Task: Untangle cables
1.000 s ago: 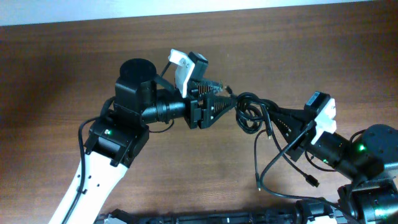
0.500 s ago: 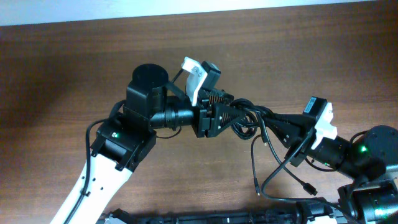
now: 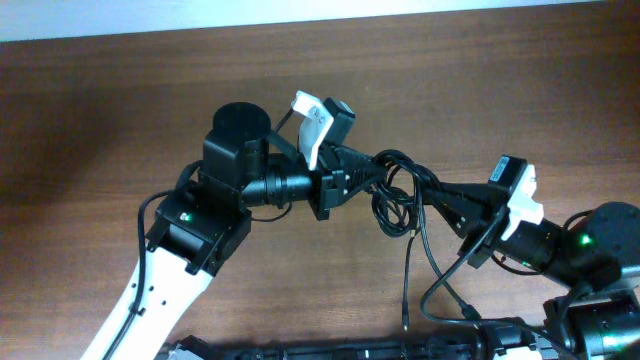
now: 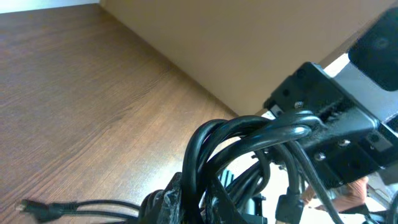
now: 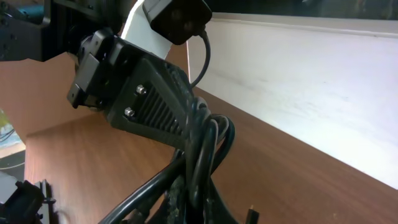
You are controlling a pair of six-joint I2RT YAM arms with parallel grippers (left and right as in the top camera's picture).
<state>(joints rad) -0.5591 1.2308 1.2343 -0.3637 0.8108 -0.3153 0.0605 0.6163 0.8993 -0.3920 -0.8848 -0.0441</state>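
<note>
From overhead, the brown wood-grain surface (image 3: 100, 120) lies bare and wide on the outer side of the left fingers (image 3: 366, 170) and beyond them, up to a pale wall (image 3: 450, 8) at the far edge. The left fingers are pressed together on the cables (image 3: 400, 205), at the top of a tight knot of glossy black loops. The knot hangs between them and the right fingers (image 3: 440, 190), which are clamped on its other side. Below the right fingers, two thin strands trail toward the near edge.

In the left wrist view, the cables (image 4: 230, 140) arch up close to the camera and run into the right fingers (image 4: 305, 127), closed on one strand. A small plug end (image 4: 34, 208) hangs above the surface (image 4: 74, 93), well apart from the knot.

In the right wrist view, the ribbed, wedge-shaped left fingers (image 5: 158, 106) pinch the smooth round cables (image 5: 202, 155). Open surface (image 5: 280, 174) stretches beyond them to the white wall (image 5: 323, 81).
</note>
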